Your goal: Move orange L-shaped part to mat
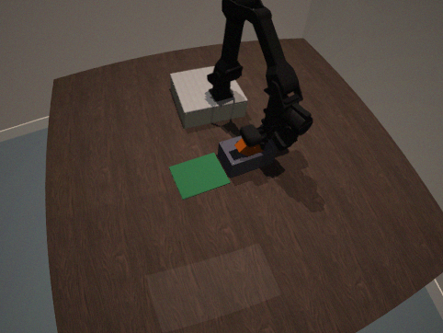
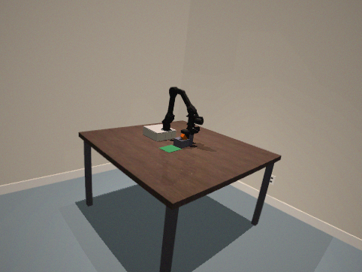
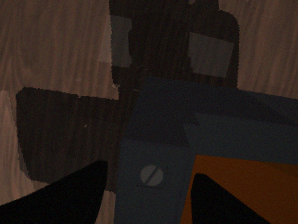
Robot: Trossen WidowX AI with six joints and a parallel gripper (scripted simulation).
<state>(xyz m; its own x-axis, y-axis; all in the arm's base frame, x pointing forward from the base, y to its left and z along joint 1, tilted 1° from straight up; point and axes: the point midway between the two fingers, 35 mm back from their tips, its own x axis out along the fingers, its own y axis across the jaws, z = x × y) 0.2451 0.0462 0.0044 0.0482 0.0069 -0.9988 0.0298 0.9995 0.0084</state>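
The gripper (image 1: 252, 138) is held part-open with nothing between its fingers, low over the orange part (image 1: 247, 148), which lies in the grey tray (image 1: 230, 163). The pressing step is judged to be in hand. Next, the tipped-up end must be pinched. The green mat (image 1: 198, 175) lies at the tray's 9 o'clock.

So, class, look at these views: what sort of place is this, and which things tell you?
Probably a bare test room for robot handling trials: a lone wooden table in a plain walled corner, a black arm on a white base block, and a grey tray beside a green mat.
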